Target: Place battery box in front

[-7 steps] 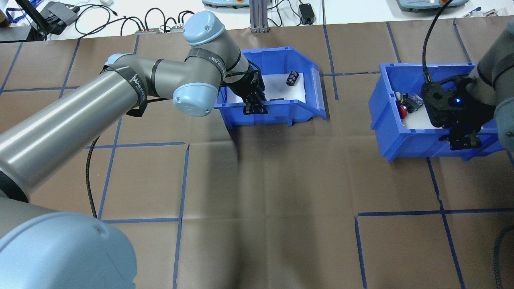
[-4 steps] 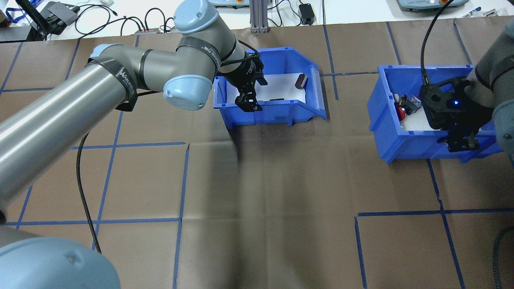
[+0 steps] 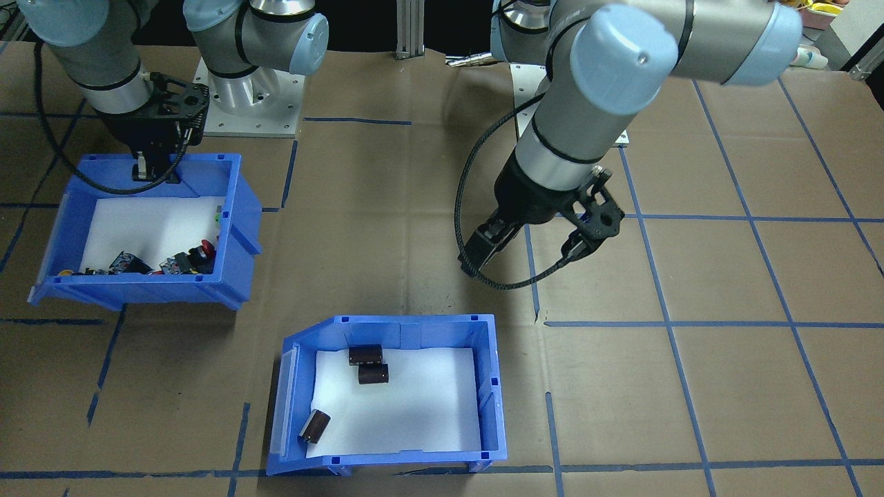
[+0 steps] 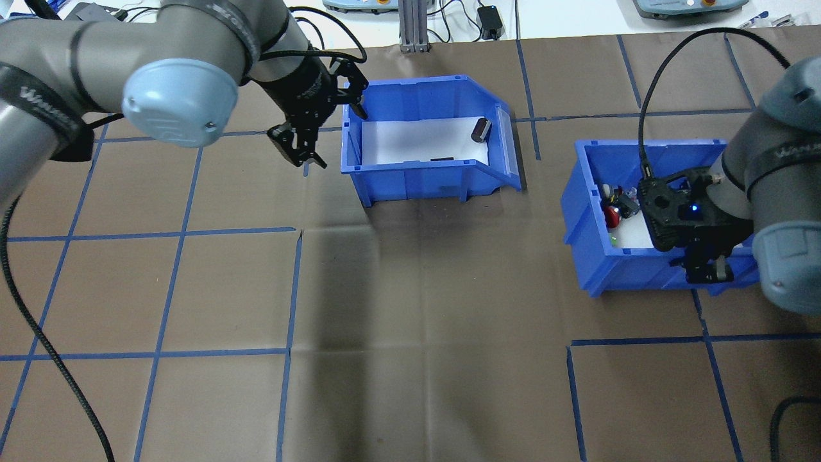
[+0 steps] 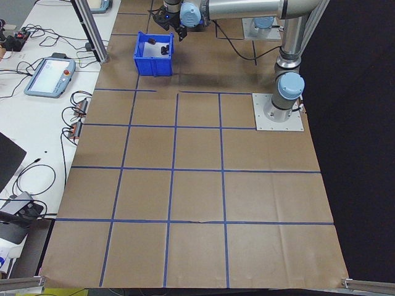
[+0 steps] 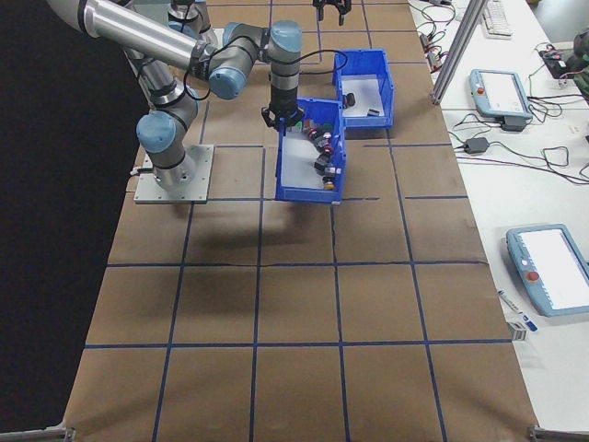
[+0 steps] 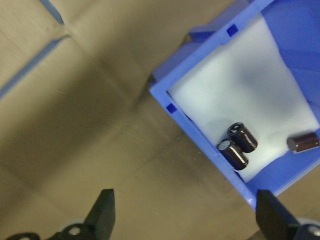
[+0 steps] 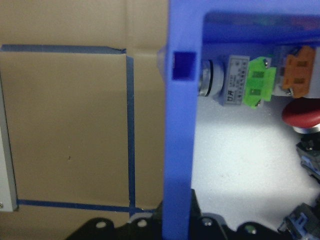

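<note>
Well, going left to right as the overhead camera has it:

Left gripper: the black two-finger left gripper [image 4: 317, 131] hangs just off the near-left corner of the battery box, fingers spread wide and holding nothing; in its wrist view the left fingertip stands over bare paper, the right one over the box's corner.

Battery box: the blue plastic sloped-front bin with white foam lining [image 4: 410, 176] sits on the table toward the far edge, a short gap from the other bin, with three short dark brown cylinders [image 3: 365, 355] loose inside.

Handling: I'd judge it light and stiff, a hard moulded shell with little in it. The cylinders look free to roll, so any tilt or jerk would likely shift them. The plastic seems smooth, perhaps slippery under the pads.

Where to hold: the straight upright wall rim [image 3: 400, 321] looks the best pinch; the sloped lip seems a poor purchase.

Other bin: a like blue plastic bin of colourful push-button switches [image 4: 625, 269] sits to the right; the black right gripper [image 4: 704, 269] is clenched on its near wall.

Surface: brown paper sheeting [image 4: 417, 333] marked in blue tape squares, flat, with faint creases.

Room: white benches beyond the table carry cables and grey handheld control pendants [image 6: 498, 92].
</note>
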